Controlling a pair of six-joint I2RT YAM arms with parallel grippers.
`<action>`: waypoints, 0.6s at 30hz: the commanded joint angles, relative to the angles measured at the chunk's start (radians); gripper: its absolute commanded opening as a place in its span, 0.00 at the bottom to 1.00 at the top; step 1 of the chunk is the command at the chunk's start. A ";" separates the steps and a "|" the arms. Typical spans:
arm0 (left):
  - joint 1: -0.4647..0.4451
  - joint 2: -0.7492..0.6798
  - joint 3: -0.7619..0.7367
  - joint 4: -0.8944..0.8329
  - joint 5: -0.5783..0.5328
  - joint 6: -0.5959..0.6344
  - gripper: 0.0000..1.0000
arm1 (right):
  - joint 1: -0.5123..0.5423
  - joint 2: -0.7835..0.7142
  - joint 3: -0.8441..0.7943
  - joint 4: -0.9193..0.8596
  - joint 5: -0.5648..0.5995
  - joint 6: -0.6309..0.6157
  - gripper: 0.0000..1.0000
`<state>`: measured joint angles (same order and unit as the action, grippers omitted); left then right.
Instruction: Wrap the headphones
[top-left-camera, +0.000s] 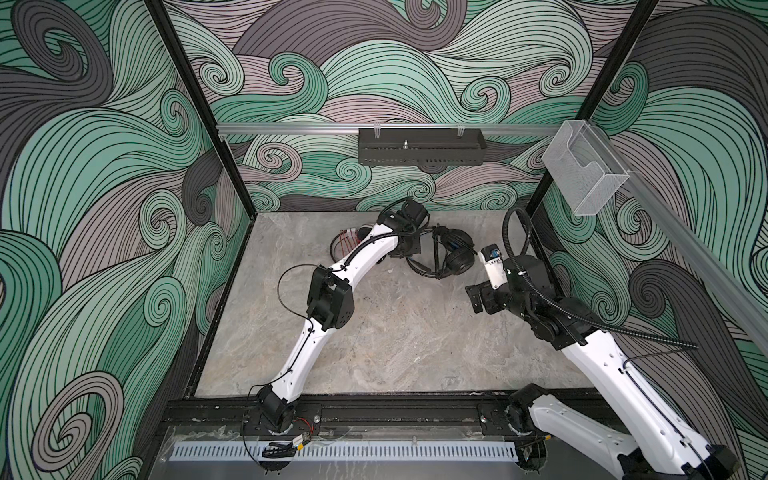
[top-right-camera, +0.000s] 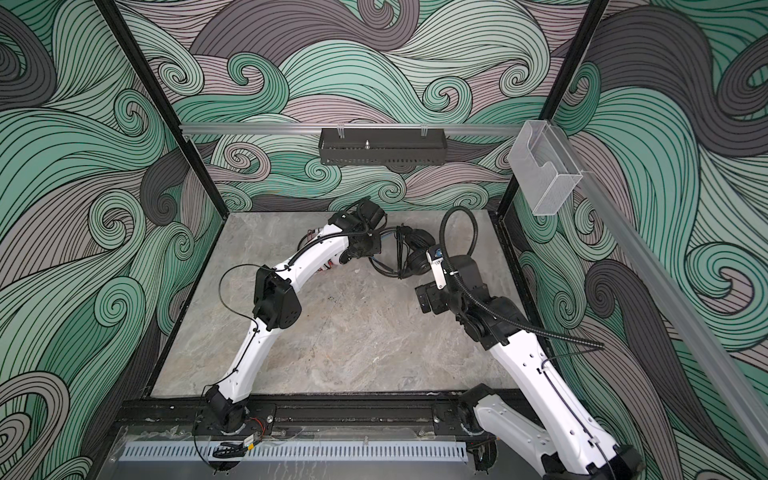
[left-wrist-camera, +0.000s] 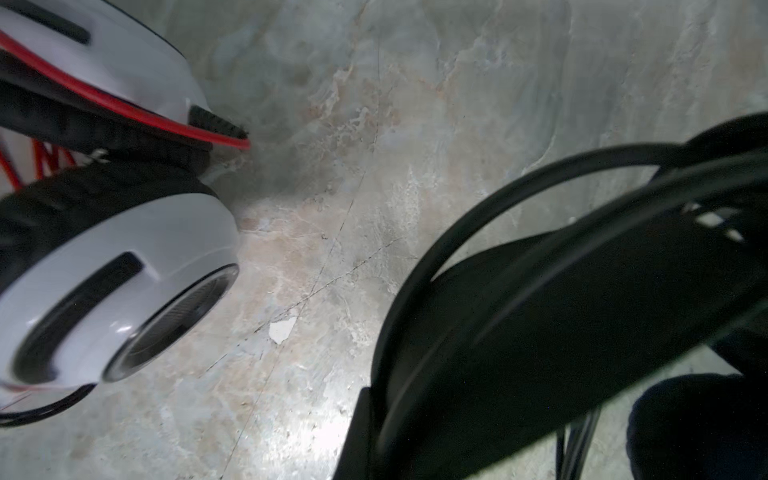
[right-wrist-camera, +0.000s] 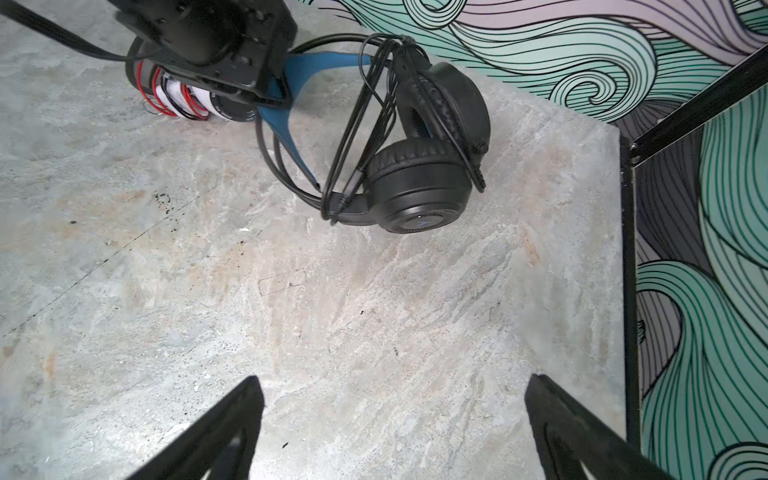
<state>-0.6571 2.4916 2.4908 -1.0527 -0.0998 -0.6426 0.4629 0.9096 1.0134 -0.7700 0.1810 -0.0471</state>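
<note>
The black headphones (top-left-camera: 455, 254) (top-right-camera: 415, 259) (right-wrist-camera: 428, 174) lie at the back of the table, blue lining showing on the band. Their black cord (right-wrist-camera: 365, 120) is looped across the band and ear cups. My left gripper (top-left-camera: 417, 247) (right-wrist-camera: 272, 97) sits on the blue headband, shut on it; the dark band fills the left wrist view. The white headphones (top-left-camera: 353, 240) (left-wrist-camera: 124, 282) (right-wrist-camera: 187, 99) lie just behind the left arm, their red cord (right-wrist-camera: 156, 93) wound round them. My right gripper (right-wrist-camera: 394, 378) (top-left-camera: 478, 296) hangs open above bare table, in front of the black headphones.
A black perforated tray (top-left-camera: 422, 151) hangs on the back rail. A light grey mesh basket is fixed to the right rail. The black corner post (right-wrist-camera: 629, 249) and patterned walls close the table at the right and back.
</note>
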 joint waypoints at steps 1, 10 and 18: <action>0.004 -0.002 0.034 0.031 0.030 -0.029 0.00 | 0.006 -0.040 -0.024 0.005 0.000 0.019 0.99; 0.004 -0.002 -0.100 0.115 0.056 -0.057 0.00 | 0.012 -0.129 -0.097 0.063 -0.008 0.010 0.99; 0.004 0.038 -0.117 0.131 0.060 -0.086 0.09 | 0.018 -0.120 -0.048 0.067 0.019 -0.022 0.99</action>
<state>-0.6571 2.5149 2.3680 -0.9821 -0.0727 -0.6930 0.4732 0.7933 0.9257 -0.7254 0.1783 -0.0505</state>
